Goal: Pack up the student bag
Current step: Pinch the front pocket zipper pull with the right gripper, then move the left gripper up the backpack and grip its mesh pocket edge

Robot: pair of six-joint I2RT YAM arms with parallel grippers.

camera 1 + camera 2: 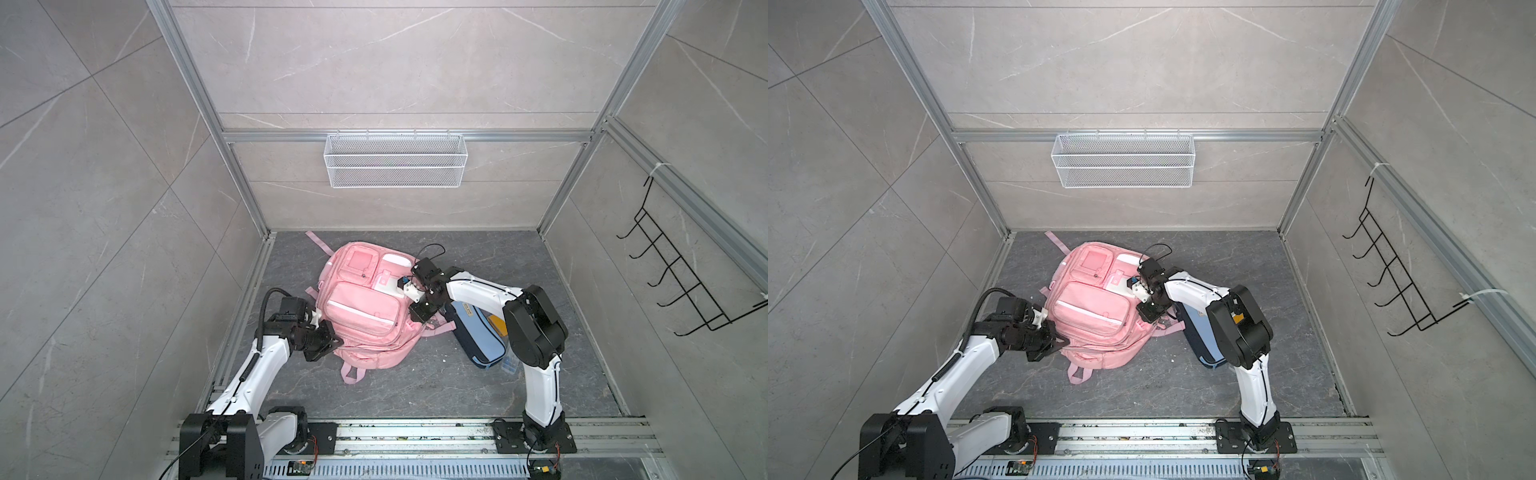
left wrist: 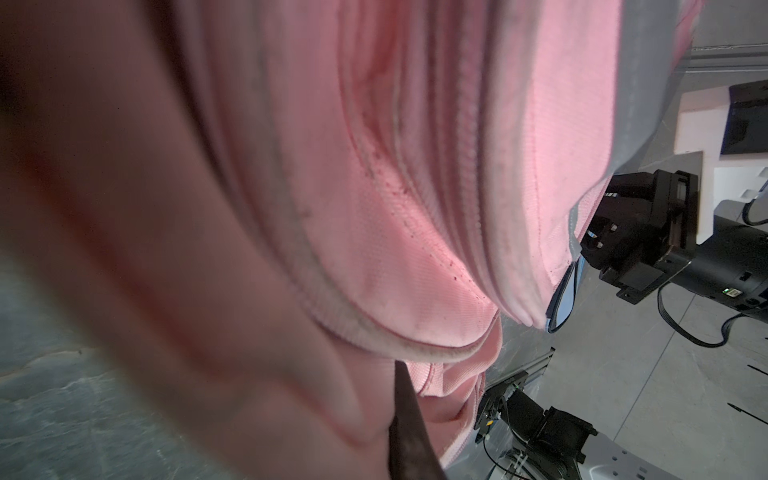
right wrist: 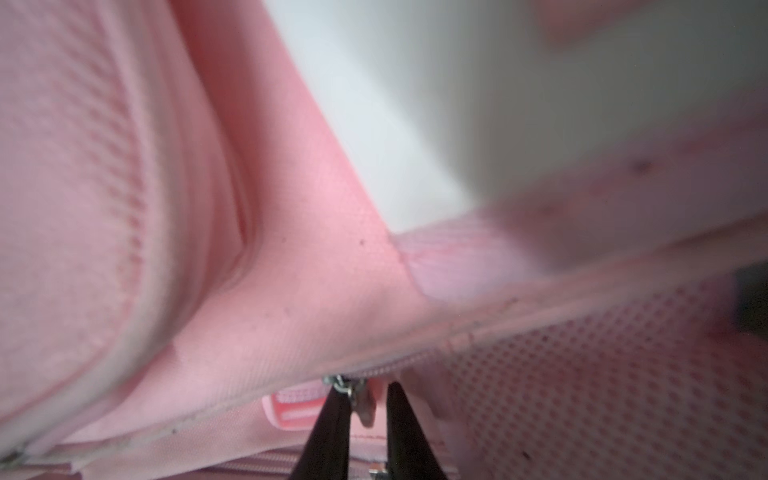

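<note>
The student bag (image 1: 361, 307) (image 1: 1090, 307), pink with white strips, lies front-up on the dark floor in both top views. My left gripper (image 1: 337, 342) (image 1: 1065, 341) is at the bag's lower left side. In the left wrist view one dark finger (image 2: 409, 424) shows, pressed into pink fabric (image 2: 374, 208) that hides the other finger. My right gripper (image 1: 426, 322) (image 1: 1156, 318) is at the bag's right edge. In the right wrist view the right gripper (image 3: 365, 388) has its jaws slightly apart. A metal zipper pull (image 3: 361, 403) hangs between them, against one finger, on a zip in the pink fabric (image 3: 270, 291).
A light-blue and navy pencil case (image 1: 482, 336) (image 1: 1200, 336) lies right of the bag, under the right arm, with a small clear box (image 1: 509, 365) beside it. A white wire basket (image 1: 395, 160) hangs on the back wall. A black hook rack (image 1: 681, 274) is on the right wall.
</note>
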